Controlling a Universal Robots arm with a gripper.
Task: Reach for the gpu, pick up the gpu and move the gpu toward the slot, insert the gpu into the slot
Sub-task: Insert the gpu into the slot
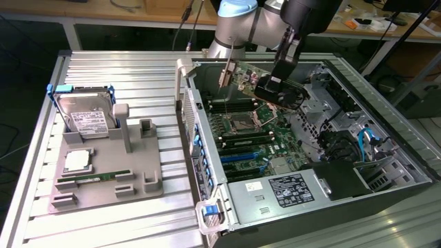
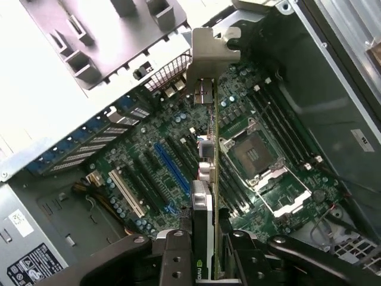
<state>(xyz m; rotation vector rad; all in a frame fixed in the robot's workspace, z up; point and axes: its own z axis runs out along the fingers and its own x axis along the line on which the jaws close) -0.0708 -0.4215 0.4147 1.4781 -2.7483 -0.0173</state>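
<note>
gpu (image 2: 206, 179) held in tool (image 2: 207, 247), above green motherboard (image 2: 149, 134)

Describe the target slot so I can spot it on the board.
Look inside the open computer case, at the green motherboard lining it. Near the white connector strip sits the slot: a narrow bright-blue strip among black connector strips, the longest blue strip on the board.

Silver-grey arm (image 1: 229, 37) with pale-blue joint cap (image 1: 238, 8) — black, screw-studded gripper (image 2: 208, 253).
</note>
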